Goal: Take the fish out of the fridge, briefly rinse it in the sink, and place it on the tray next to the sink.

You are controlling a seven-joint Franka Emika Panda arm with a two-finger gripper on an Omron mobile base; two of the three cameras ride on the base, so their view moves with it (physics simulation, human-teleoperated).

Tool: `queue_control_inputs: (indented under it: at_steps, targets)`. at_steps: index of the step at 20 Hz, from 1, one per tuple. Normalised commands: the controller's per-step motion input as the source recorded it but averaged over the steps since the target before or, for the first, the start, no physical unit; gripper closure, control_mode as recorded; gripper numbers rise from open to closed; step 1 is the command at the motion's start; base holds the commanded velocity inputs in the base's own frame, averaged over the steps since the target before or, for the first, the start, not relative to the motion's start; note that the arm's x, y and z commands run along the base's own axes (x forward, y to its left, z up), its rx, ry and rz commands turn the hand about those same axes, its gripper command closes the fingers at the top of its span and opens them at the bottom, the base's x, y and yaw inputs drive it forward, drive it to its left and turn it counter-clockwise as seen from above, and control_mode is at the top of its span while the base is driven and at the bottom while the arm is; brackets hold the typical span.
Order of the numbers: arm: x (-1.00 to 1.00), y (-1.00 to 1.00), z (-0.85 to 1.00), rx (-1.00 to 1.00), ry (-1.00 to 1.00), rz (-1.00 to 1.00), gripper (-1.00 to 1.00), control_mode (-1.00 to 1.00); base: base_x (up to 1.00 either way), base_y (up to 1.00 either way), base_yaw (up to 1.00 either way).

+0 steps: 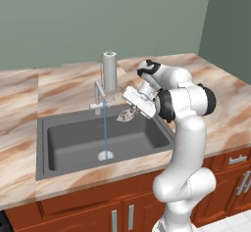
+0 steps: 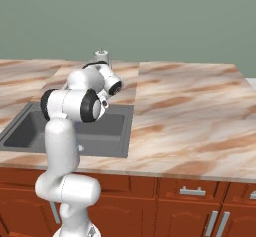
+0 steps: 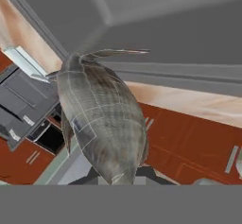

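Note:
My gripper (image 1: 130, 111) is shut on the fish (image 1: 127, 115), a small grey-silver fish that hangs tilted over the right half of the sink (image 1: 63, 145). In the hand view the fish (image 3: 101, 119) looms large, tail pointing up and away, with the grey sink wall (image 3: 179, 34) behind it. Water (image 1: 105, 128) runs in a thin blue stream from the silver faucet (image 1: 109, 72) to the basin floor. The fish hangs just right of the stream, apart from it. The fridge and the tray are out of view.
Marbled brown countertop (image 1: 19, 94) surrounds the sink, with a wide stretch (image 2: 190, 111) to its right. Red-brown cabinets (image 2: 200, 206) run below the counter. My arm's elbow (image 2: 70, 103) stands over the sink's (image 2: 25, 131) front right corner.

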Motion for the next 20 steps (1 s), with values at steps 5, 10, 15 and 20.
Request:
queue_control_inputs:
  at_steps: [5,10,15,20]
  targets:
    - [0.59,0.24,-0.11,0.09,0.12,0.02,1.0,-1.0,0.0,0.0,0.0]
    - [0.52,0.2,-0.14,0.09,0.09,0.02,1.0,-1.0,0.0,0.0,0.0]
    - [0.49,0.37,-0.14,0.03,0.12,0.02,1.0,-1.0,0.0,0.0,0.0]
    - [0.16,0.48,-0.08,0.01,0.18,0.05,1.0,-1.0,0.0,0.0,0.0]
